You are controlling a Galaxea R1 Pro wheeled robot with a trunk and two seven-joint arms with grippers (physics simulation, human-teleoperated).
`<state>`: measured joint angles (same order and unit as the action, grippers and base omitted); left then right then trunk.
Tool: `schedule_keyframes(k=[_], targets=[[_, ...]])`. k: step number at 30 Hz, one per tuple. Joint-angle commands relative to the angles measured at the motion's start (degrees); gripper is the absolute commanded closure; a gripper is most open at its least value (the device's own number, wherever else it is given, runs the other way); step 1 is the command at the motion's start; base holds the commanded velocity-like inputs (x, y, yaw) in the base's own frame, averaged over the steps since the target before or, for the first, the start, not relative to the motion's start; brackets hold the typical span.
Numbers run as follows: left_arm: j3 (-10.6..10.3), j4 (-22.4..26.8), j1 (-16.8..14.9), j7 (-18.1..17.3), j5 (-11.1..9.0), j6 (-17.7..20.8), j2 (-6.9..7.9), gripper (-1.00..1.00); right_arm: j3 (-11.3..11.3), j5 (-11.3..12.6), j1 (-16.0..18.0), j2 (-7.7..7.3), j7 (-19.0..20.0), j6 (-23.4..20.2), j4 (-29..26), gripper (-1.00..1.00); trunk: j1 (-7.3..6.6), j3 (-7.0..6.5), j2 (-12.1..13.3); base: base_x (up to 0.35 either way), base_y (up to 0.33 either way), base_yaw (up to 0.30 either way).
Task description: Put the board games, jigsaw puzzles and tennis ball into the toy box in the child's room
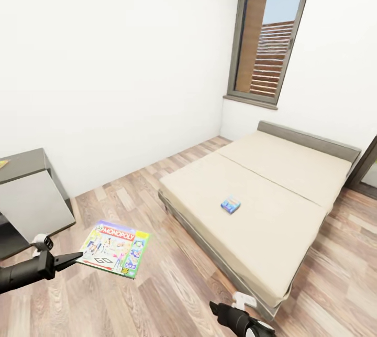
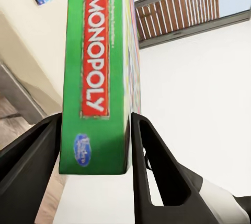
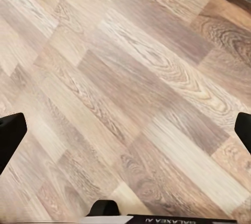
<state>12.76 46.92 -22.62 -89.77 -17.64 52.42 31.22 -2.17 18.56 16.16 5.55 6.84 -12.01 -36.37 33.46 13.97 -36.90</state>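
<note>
**Monopoly box held over the floor, blue game on the bed**

Gripping the green-edged Monopoly board game (image 2: 97,72) by one edge, the left gripper (image 2: 94,145) has a dark finger (image 2: 31,166) pressed against each broad face of the box. In the head view that box (image 1: 116,248) sticks out flat from the gripper (image 1: 73,259), printed lid up, above the wood-plank floor (image 1: 157,295) and short of the bed. The right gripper (image 3: 125,130) points down at bare planks, its two fingertips (image 3: 10,135) spread wide at opposite edges of the wrist view with nothing between them; in the head view its arm (image 1: 241,321) sits low, near the bed's foot corner.

The small blue board game (image 1: 230,204) lies on the beige mattress (image 1: 272,195), on the near side of the seam. A dark grey cabinet (image 1: 29,200) with a light panel stands against the left wall. A tall dark-framed window (image 1: 269,33) rises behind the bed's headboard (image 1: 309,139).
</note>
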Motion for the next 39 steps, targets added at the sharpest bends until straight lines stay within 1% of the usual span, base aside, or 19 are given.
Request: schedule_keyframes(k=[1,2,16,32,39], targets=[[0.0,0.0,0.0,-0.2,-0.1,0.6,0.02,1.0,0.0,0.3,0.0,-0.01,0.0,-0.3,-0.1,-1.0,-0.21,-0.1,0.3,0.0,0.0,0.291],[0.0,0.0,0.0,-0.2,-0.1,0.6,0.01,1.0,0.0,0.3,0.0,-0.01,0.0,-0.3,-0.1,-1.0,-0.43,-0.28,0.7,0.0,0.0,0.291],[0.0,0.0,0.0,-0.2,0.0,0.2,0.05,1.0,0.0,0.3,0.0,-0.01,0.0,-0.3,-0.1,-1.0,-0.43,-0.28,0.7,0.024,0.0,0.291],[0.0,-0.1,0.0,-0.2,0.1,0.1,-0.02,1.0,0.0,0.2,0.0,-0.01,0.0,-0.3,-0.1,-1.0,-0.43,-0.28,0.7,0.297,0.001,0.291],[0.0,-0.1,0.0,-0.2,0.1,0.1,-0.02,1.0,-0.1,0.2,0.0,-0.01,0.0,-0.3,-0.1,-1.0,-0.43,-0.28,0.7,0.318,0.077,0.291]])
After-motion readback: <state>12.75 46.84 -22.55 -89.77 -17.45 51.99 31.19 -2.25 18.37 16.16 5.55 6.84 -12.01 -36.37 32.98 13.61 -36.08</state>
